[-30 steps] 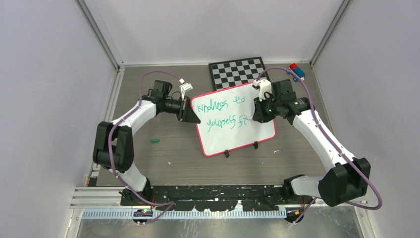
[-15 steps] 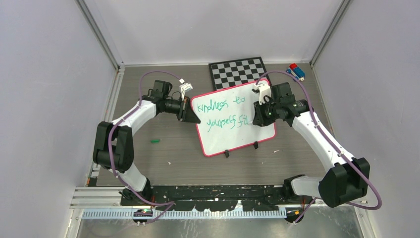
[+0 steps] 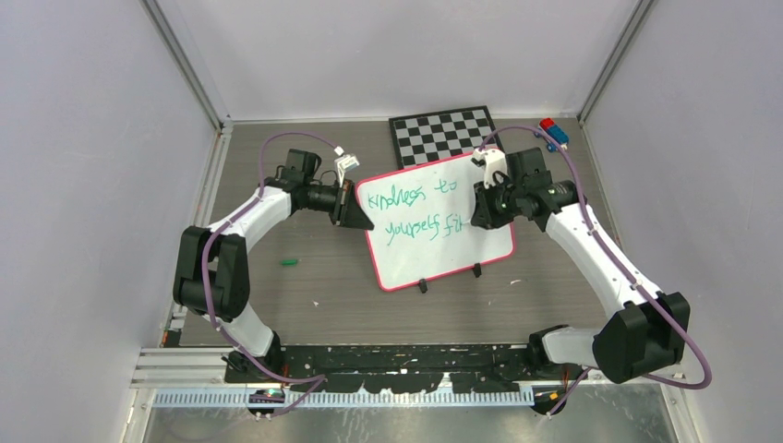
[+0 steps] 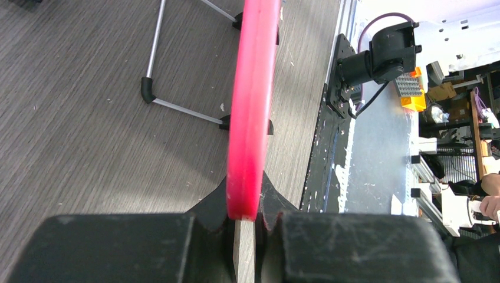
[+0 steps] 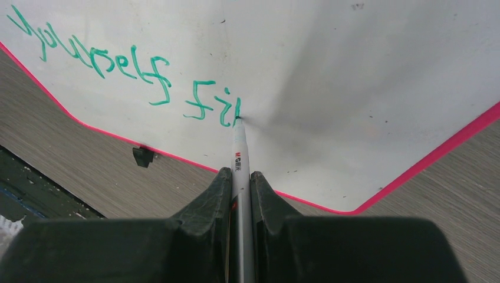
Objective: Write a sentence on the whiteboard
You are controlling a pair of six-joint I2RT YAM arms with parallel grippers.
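The whiteboard [image 3: 462, 245] with its pink-red frame stands tilted on two black feet at the table's middle. The sentence [image 3: 411, 210] is green lettering in two lines, reading "kindness to" and "yourself fi" plus a started stroke. My left gripper [image 3: 355, 212] is shut on the board's left frame edge [image 4: 250, 112]. My right gripper [image 3: 478, 214] is shut on a white marker [image 5: 240, 162]. The marker's green tip touches the board right after "fi" [image 5: 206, 103].
A black-and-white chequered board [image 3: 441, 132] lies behind the whiteboard. Red and blue blocks [image 3: 552, 132] sit at the back right corner. A small green marker cap [image 3: 290, 262] lies on the table left of the whiteboard.
My right gripper with the marker has made small strokes on the second line, adding a mark after "fi". The left arm and the board have not moved.
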